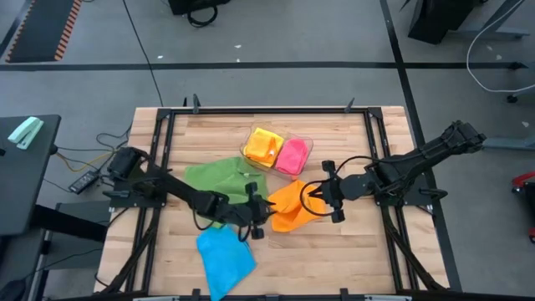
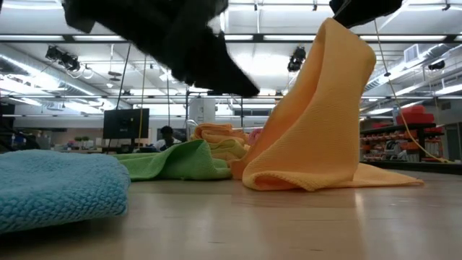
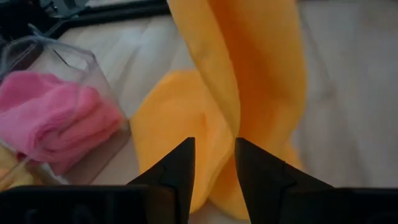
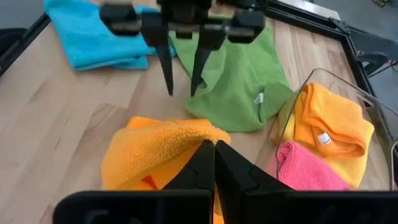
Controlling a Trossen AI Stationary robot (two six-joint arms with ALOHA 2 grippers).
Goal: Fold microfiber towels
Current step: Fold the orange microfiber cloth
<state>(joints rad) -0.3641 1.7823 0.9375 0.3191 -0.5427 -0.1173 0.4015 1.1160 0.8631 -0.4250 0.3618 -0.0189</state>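
The orange towel (image 1: 291, 206) was held lifted by the shut right tool (image 1: 315, 200), the half-open, empty left tool (image 1: 261, 219) just beside it.

The wooden table (image 1: 351, 251) stands on a grey floor (image 1: 276, 33) with dark lines. A black side table (image 1: 25, 180) is beside it. Behind, the room has long ceiling lights (image 2: 72, 54), a dark screen (image 2: 125, 123) and red shelves (image 2: 415, 115).

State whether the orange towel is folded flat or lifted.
Lifted, not folded flat: the right gripper pinches the orange towel up, so it drapes to the table.
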